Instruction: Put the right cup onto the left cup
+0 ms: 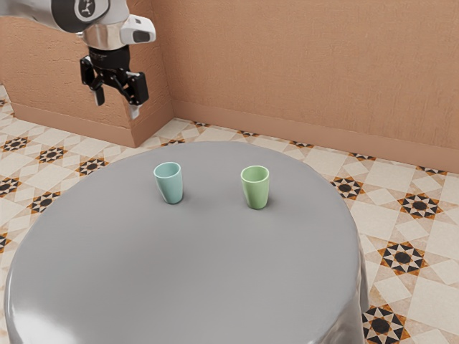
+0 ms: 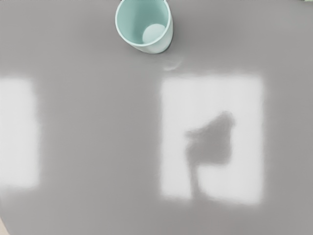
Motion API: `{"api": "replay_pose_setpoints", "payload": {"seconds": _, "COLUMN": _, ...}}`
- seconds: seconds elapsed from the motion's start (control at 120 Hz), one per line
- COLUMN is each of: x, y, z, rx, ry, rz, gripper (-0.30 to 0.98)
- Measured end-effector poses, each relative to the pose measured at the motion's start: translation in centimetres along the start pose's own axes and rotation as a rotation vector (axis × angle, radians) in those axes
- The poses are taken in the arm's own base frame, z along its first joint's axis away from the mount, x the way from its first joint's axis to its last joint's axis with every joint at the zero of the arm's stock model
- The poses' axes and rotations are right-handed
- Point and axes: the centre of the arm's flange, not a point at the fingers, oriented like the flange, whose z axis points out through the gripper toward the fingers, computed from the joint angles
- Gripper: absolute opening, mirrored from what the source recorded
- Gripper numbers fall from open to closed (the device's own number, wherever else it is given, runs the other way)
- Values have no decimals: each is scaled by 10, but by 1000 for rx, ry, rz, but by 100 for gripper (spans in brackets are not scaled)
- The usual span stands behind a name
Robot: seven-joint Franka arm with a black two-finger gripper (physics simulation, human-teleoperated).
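While the teal cup (image 1: 171, 188) stands on the table (image 1: 179, 265), the gripper (image 1: 117, 104) hangs wide, empty.

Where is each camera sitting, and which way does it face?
Exterior view: beside the arm, above the table, looking down across it toward the wall; the arm and open gripper show, plus the blue cup and green cup.
Wrist view: on my hand, looking steeply down into the blue cup; a dark shape on the tabletop may be my arm's shadow or reflection.
Shared: blue cup and table.
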Motion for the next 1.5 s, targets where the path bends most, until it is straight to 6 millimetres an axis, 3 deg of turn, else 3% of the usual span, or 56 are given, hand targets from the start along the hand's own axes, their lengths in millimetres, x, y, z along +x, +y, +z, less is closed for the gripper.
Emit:
{"api": "replay_pose_setpoints", "payload": {"seconds": 0.158, "x": 8, "y": 9, "z": 6, "rx": -1, "ry": 9, "rz": 15, "gripper": 69}}
{"api": "replay_pose_setpoints", "payload": {"seconds": 0.3, "x": 48, "y": 49, "z": 27, "rx": -23, "ry": 17, "rz": 72, "gripper": 69}}
{"api": "replay_pose_setpoints", "payload": {"seconds": 0.692, "x": 79, "y": 132, "z": 72, "rx": -35, "ry": 29, "rz": 69, "gripper": 69}}
{"api": "replay_pose_setpoints", "payload": {"seconds": 1.092, "x": 118, "y": 162, "z": 158, "rx": -60, "ry": 18, "rz": -93, "gripper": 69}}
{"api": "replay_pose_setpoints", "payload": {"seconds": 1.2, "x": 130, "y": 172, "z": 164, "rx": -84, "ry": 42, "rz": -122, "gripper": 69}}
{"api": "replay_pose_setpoints", "payload": {"seconds": 1.392, "x": 147, "y": 209, "z": 163, "rx": -123, "ry": 86, "rz": -140, "gripper": 69}}
{"api": "replay_pose_setpoints", "payload": {"seconds": 1.5, "x": 156, "y": 221, "z": 178, "rx": -137, "ry": 85, "rz": -156, "gripper": 69}}
